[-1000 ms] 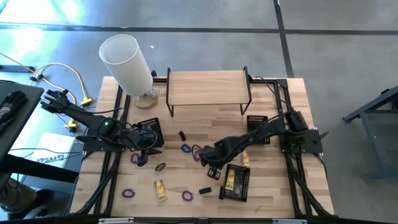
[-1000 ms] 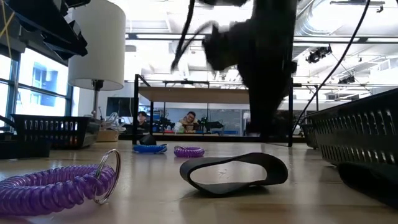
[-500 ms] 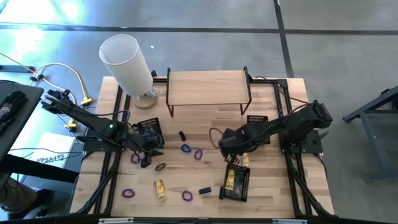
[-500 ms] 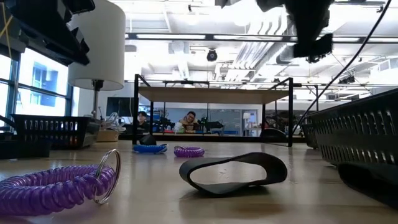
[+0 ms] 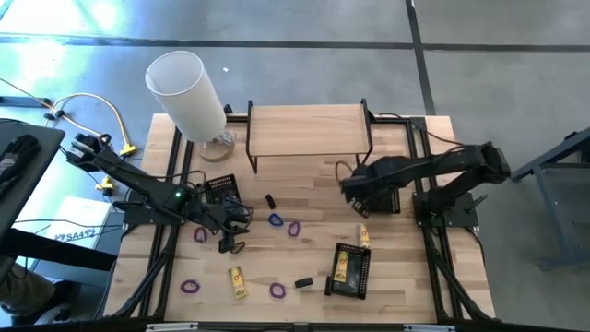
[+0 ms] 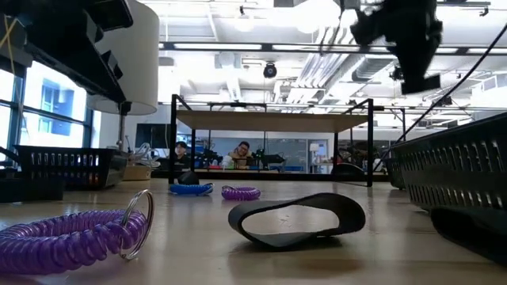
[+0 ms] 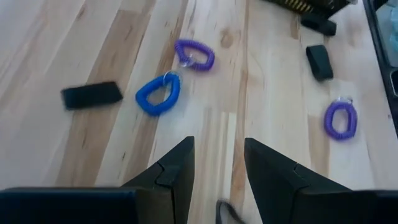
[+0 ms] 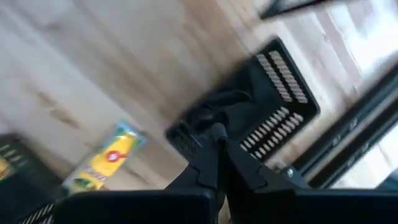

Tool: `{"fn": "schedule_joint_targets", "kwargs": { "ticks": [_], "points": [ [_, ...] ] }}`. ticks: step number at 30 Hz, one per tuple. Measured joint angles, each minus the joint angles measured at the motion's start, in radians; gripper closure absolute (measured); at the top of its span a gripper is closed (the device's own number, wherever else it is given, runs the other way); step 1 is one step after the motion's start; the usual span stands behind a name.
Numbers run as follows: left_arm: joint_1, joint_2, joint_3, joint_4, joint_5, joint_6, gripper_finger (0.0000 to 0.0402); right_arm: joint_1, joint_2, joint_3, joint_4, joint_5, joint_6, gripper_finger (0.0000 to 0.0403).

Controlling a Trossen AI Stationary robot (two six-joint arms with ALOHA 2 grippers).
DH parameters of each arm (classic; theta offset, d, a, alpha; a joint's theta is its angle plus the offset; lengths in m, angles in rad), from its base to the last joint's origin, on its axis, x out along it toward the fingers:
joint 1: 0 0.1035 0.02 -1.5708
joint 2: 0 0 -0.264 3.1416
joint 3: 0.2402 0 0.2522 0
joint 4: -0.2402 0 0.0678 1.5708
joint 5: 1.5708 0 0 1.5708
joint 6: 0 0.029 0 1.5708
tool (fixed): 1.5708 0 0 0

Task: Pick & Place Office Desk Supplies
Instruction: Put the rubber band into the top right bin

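My left gripper [image 5: 230,238] [image 7: 217,168] is open, low over the table's left middle. A dark brown band loop [image 7: 225,211] lies on the wood between its fingers, untouched. Ahead of it lie a blue loop [image 7: 158,94], purple loops [image 7: 194,54] [image 7: 341,118] and black blocks [image 7: 91,95] [image 7: 319,61]. My right gripper [image 5: 355,187] [image 8: 217,134] is raised and shut on a small dark band, above the far right black mesh tray [image 5: 383,191] [image 8: 280,93]. Yellow pieces [image 5: 238,281] [image 5: 362,237] lie flat on the table. My right gripper pinches a dark band [image 8: 202,121] between its two fingertips, pointing down from above. The band is lifted clear and sits bunched just past the tips, over the mesh tray. Its shape is hard to make out against the black tray.
A second mesh tray [image 5: 221,191] sits by the left arm, and a third [image 5: 350,269] near the front holds yellow pieces. A wooden shelf [image 5: 309,129] and a tall white cylinder [image 5: 189,92] stand at the far edge. More purple loops [image 5: 189,287] [image 5: 277,290] lie near the front.
My right gripper has risen from the table's middle front and swung toward the far right, ending above the far right mesh tray, staying shut. My left gripper has crept toward the right and near edge, over the brown loop.
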Motion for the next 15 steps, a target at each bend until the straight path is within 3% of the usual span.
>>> {"fn": "schedule_joint_targets", "kwargs": {
  "ticks": [8,15],
  "points": [
    [0.0,0.042,0.0,0.107,0.002,0.081,0.0268,-0.137,-0.055,-0.236,0.124,-0.084,0.025,0.04],
    [-0.006,0.069,-0.001,0.123,0.004,0.074,0.0268,-0.239,-0.052,-0.363,0.272,-0.151,-0.047,0.04]
  ]
}}
